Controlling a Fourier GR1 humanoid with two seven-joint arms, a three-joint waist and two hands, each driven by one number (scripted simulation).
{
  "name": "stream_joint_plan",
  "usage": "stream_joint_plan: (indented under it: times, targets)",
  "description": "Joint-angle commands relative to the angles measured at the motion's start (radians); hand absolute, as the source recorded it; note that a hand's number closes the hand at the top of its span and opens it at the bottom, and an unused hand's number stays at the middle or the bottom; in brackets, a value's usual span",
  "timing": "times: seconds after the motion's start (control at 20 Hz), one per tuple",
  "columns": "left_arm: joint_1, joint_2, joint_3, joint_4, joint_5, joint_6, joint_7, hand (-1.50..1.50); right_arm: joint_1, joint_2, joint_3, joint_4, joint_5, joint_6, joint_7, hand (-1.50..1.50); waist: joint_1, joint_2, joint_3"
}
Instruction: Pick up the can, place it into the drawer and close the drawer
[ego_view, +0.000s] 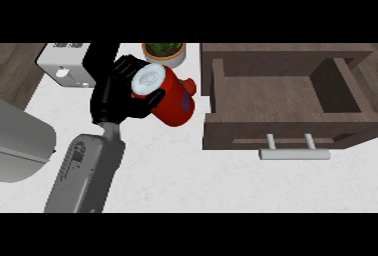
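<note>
Left hand (118, 95) curled round the red can (171, 100), gripping it at its white top. Can tilted, up off the white counter (184, 175). At three o'clock from the can: open wooden drawer (280, 90), silver handle (293, 154) at its six o'clock.

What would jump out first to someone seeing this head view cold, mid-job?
The red can stands out most: it is tilted, left of the drawer, with the black left hand curled round its white top end. Next comes the open wooden drawer filling the right side, with a pale bar handle on its front. A potted plant sits at the counter's far edge, just behind the can.
</note>
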Motion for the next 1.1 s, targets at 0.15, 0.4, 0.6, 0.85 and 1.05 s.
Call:
stream_joint_plan:
  times: [0.15,0.4,0.6,0.85,1.05]
  targets:
    - [-0.113,-0.008,-0.065,-0.095,-0.065,0.136,0.154,1.5,-0.031,0.005,-0.023,0.015,0.002,0.017,0.026,-1.5,-0.001,0.001,0.0]
    - [-0.311,-0.007,-0.031,0.098,-0.04,0.167,0.116,1.5,0.01,0.029,0.039,0.034,0.059,0.029,-0.046,-1.5,-0.016,0.004,0.0]
    - [-0.37,-0.008,-0.082,0.14,-0.02,0.226,0.125,1.5,-0.055,-0.025,-0.045,0.018,-0.019,0.005,0.042,-1.5,-0.012,0.003,0.0]
    - [-0.529,-0.008,-0.041,0.29,-0.005,0.259,0.119,1.5,-0.087,0.015,-0.004,0.028,0.036,0.007,0.041,-1.5,-0.013,0.005,0.0]
    - [-0.613,-0.008,-0.121,0.328,0.036,0.35,0.145,1.5,-0.084,0.007,-0.024,-0.012,-0.019,-0.009,0.074,-1.5,-0.019,0.004,0.0]
